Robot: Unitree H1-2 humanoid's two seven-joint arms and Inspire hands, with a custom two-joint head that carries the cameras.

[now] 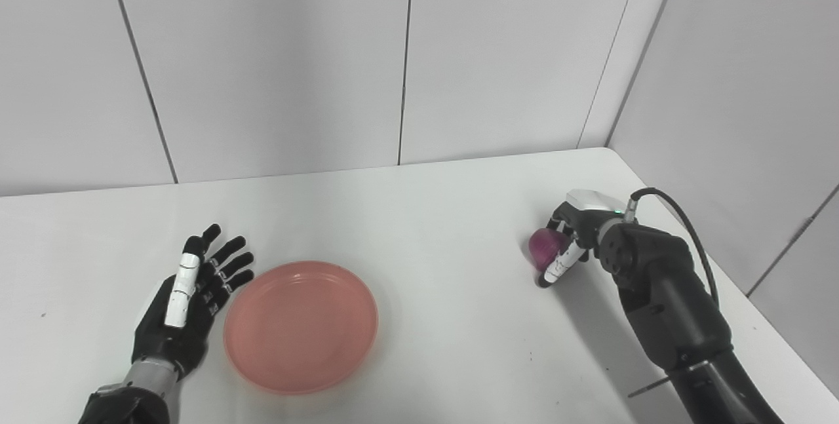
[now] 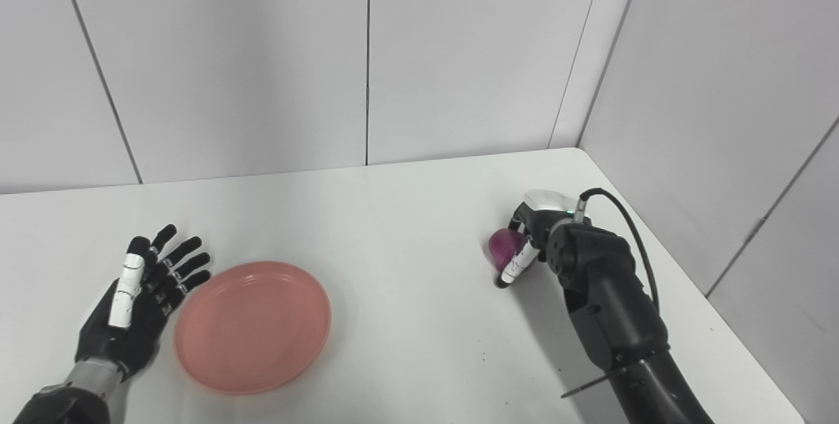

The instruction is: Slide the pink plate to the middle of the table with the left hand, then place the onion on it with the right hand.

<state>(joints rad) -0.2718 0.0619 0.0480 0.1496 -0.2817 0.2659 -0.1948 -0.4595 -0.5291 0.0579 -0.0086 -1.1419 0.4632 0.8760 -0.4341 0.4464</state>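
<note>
A round pink plate (image 1: pixel 301 326) lies flat on the white table (image 1: pixel 426 214), left of centre and near the front. My left hand (image 1: pixel 190 299) rests just left of the plate's rim, open, fingers spread and pointing away from me, holding nothing. At the right side of the table a purple onion (image 1: pixel 545 245) sits against the tabletop with my right hand (image 1: pixel 569 240) wrapped around it from the right, shut on it. The fingers (image 2: pixel 513 267) cover the onion's right side.
White wall panels stand behind the table and along its right side. The table's right edge (image 1: pixel 734 273) runs close to my right forearm (image 1: pixel 662 299). A black cable (image 1: pixel 688 227) loops from the wrist.
</note>
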